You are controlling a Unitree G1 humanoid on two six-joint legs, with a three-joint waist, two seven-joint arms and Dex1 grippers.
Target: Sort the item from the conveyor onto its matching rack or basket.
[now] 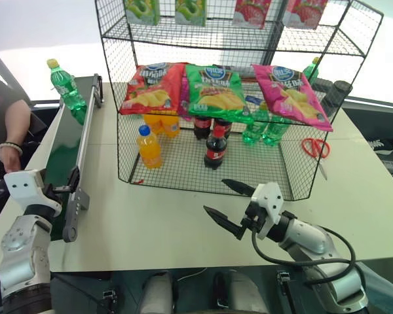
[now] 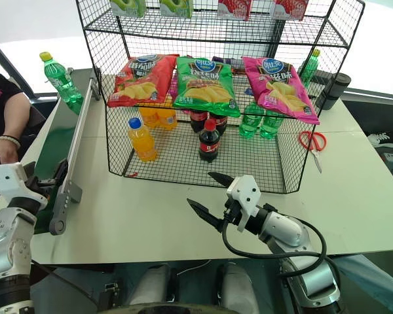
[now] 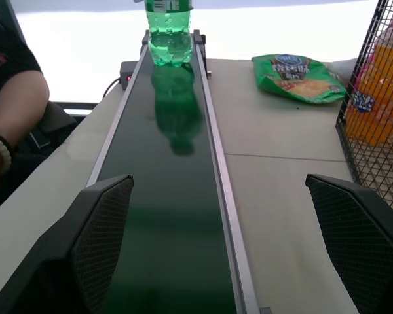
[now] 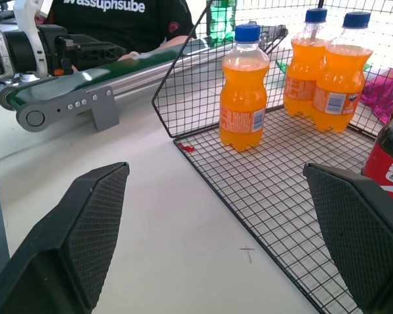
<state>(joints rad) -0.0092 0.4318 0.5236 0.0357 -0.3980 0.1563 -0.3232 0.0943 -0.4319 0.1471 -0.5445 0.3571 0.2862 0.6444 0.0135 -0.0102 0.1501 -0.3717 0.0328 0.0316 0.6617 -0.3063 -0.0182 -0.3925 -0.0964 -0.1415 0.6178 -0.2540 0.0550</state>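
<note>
The item, a clear-green soda bottle (image 1: 67, 88) with a yellow cap, stands upright at the far end of the conveyor (image 1: 67, 154), a dark-green belt between grey rails. My left gripper (image 3: 219, 196) is open at the belt's near end, pointing along it toward the bottle (image 3: 168, 33), well short of it. The black wire rack (image 1: 183, 173) stands mid-table, and its lowest tier is a mesh basket. My right gripper (image 1: 216, 196) hangs open and empty above the table, just in front of the basket's front edge.
The basket holds orange drink bottles (image 1: 149, 147), cola bottles (image 1: 214, 149) and green bottles (image 1: 262, 131). Chip bags (image 1: 216, 91) lie on the tier above. Red scissors (image 1: 314, 147) lie right of the rack. A person's arm (image 1: 10, 124) is left of the conveyor.
</note>
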